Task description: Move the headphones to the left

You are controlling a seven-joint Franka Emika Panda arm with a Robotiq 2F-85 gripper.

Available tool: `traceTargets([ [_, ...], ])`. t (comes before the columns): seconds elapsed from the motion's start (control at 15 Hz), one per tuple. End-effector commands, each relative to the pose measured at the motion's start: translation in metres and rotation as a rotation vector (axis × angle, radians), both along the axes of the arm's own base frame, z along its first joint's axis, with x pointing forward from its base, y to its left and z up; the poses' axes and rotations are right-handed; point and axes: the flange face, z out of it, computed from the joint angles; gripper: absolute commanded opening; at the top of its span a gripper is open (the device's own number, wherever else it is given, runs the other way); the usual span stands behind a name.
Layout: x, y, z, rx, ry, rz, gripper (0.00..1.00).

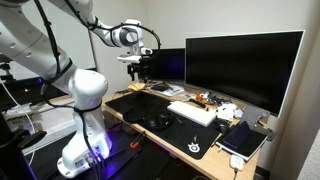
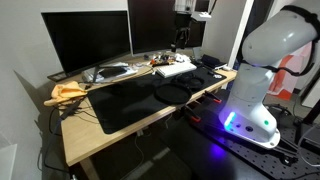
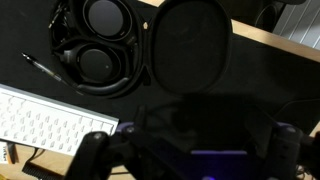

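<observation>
The black headphones (image 3: 100, 45) lie in their open black case on the black desk mat, one ear cup above the other, at the top left of the wrist view. In an exterior view they are a dark shape (image 1: 158, 121) in front of the white keyboard. My gripper (image 3: 190, 150) is open and empty, its dark fingers spread at the bottom of the wrist view. It hangs high above the desk in both exterior views (image 1: 140, 66) (image 2: 180, 38), well clear of the headphones.
A white keyboard (image 3: 50, 120) lies next to the headphones. A round black case lid (image 3: 190, 45) lies beside them, near the wooden desk edge (image 3: 280, 40). Large monitors (image 1: 240, 65) stand at the back. Small clutter (image 1: 240, 140) fills one end of the desk.
</observation>
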Motion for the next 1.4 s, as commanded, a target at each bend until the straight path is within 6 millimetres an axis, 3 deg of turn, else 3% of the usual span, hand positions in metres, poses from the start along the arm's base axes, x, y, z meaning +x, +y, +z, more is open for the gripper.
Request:
traceTargets([
  [0.0, 0.012, -0.009, -0.016, -0.010, 0.026, 0.037, 1.00],
  [0.33, 0.017, -0.025, -0.034, -0.047, 0.078, 0.160, 1.00],
  [0.93, 0.030, -0.091, -0.043, -0.031, 0.100, 0.251, 1.00],
  [1.33, 0.024, -0.086, -0.044, -0.021, 0.109, 0.232, 1.00],
])
